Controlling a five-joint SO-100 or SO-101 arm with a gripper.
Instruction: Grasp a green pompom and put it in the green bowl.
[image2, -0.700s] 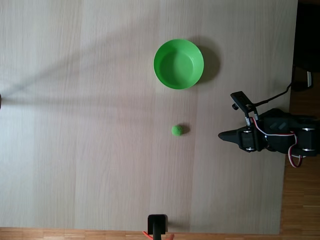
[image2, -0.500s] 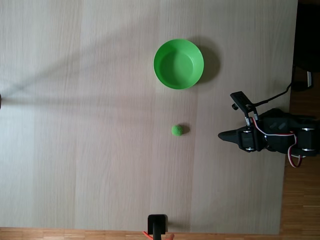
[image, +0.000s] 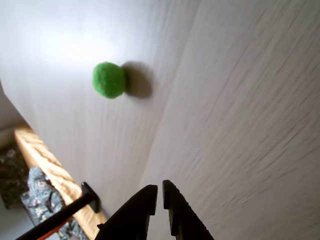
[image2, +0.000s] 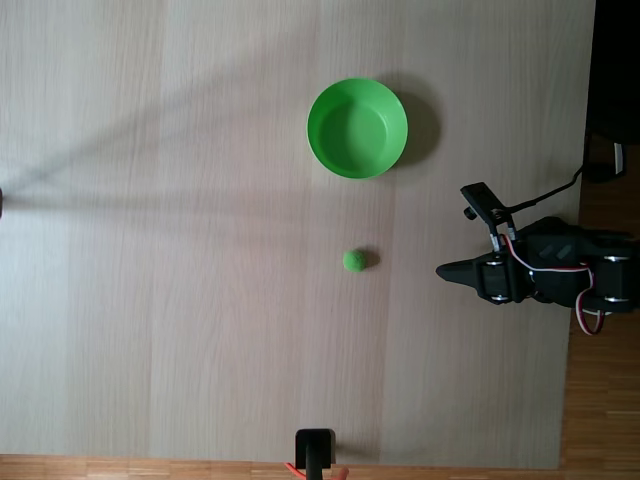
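Pincer (image: 160, 192) at the bottom edge of the wrist view: two dark fingertips drawn together, a thin slit between them, nothing held. In the fixed view the same pincer (image2: 445, 270) sits at the right side of the table (image2: 150, 300), its tip aimed leftward, well short of any target.

Ahead of the tip and somewhat to the left in the wrist view: the green pompom (image: 108, 79), alone on the pale wood, shadow on its right side. In the fixed view the green pompom (image2: 354, 260) lies left of the pincer tip and a shade higher in frame, clear space between them.

Farther on, up and left of the pincer in the fixed view: the green bowl (image2: 357, 128), upright and empty, well apart from the pompom.

Step in hand, as judged: the approach, not yet begun in earnest. To do it well, part the fingers before descending, swing slightly to centre the ball between them, come down low so the tips straddle it near the table, then close gently; a fuzzy ball will likely roll if nudged by one finger.
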